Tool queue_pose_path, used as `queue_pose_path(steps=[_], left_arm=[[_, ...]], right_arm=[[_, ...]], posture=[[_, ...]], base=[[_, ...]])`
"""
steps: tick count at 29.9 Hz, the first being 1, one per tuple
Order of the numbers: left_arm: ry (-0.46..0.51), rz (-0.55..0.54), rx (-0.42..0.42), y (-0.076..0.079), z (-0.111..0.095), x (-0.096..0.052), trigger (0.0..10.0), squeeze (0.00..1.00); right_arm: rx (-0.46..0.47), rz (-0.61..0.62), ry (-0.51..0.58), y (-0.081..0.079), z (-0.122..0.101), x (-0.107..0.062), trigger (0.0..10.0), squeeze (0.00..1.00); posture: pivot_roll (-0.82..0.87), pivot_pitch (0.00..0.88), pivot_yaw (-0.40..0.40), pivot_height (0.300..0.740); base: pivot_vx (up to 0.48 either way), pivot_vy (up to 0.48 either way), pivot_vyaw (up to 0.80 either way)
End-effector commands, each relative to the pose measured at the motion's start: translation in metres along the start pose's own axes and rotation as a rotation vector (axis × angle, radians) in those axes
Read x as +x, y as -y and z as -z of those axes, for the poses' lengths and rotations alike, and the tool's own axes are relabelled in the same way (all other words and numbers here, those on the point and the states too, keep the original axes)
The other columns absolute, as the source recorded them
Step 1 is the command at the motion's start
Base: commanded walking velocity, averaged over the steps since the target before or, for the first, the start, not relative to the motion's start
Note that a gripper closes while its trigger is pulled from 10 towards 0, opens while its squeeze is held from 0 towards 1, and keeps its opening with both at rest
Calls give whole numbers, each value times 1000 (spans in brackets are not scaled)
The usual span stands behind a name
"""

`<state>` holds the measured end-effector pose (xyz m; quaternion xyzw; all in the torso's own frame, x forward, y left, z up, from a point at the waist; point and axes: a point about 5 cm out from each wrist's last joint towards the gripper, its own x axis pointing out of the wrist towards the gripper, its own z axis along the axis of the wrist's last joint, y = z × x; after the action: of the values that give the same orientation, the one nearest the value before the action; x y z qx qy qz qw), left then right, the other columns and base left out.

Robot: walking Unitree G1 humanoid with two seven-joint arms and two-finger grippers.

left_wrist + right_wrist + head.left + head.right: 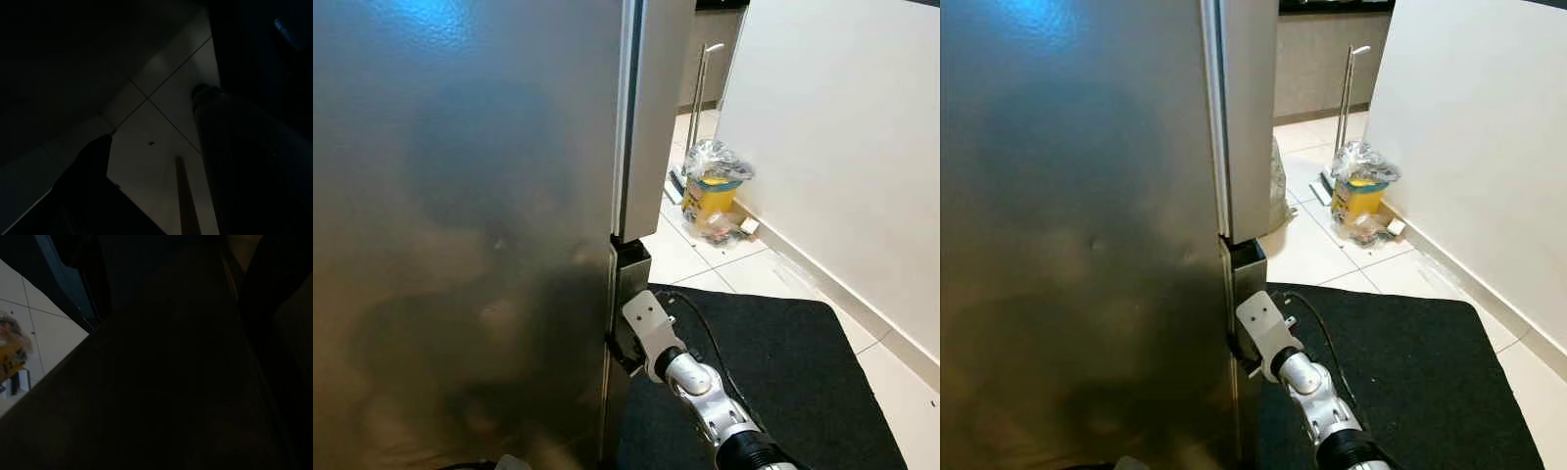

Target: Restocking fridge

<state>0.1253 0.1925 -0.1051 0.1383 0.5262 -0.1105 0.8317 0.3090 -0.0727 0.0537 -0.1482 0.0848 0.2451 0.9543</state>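
Observation:
The steel fridge door [460, 225] stands shut right in front of me and covers the left of the head views. My right arm [700, 387] reaches up from below to the door's right edge [619, 294], at the handle recess. The right gripper [625, 349] is tucked against that edge, with its tips hidden behind it. The right wrist view is almost black, with a strip of floor tile [44, 318] at one side. The left wrist view is dark and shows floor tiles [161, 122] and one dark finger [90, 166] of the left arm.
A black mat [783, 372] lies on the tiled floor to the right of the fridge. Along a white wall [842, 147] stand a yellow bin with a plastic bag [713, 186] and a long-handled dustpan [697, 98]. A passage opens beyond them.

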Motion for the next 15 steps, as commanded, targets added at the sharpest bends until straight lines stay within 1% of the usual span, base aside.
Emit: queue_pose_path(steps=[1,15], left_arm=[[-66,15,5,2,18,-3,10000,0],[-68,15,7,1,19,-3,10000,0]], right_arm=[[17,174,101,31,-26,4,10000,0],[25,234,79,39,-20,2,10000,0]], posture=[[-72,63,-13,740],[-74,65,-10,740]], base=[[0,0,0],[0,0,0]])
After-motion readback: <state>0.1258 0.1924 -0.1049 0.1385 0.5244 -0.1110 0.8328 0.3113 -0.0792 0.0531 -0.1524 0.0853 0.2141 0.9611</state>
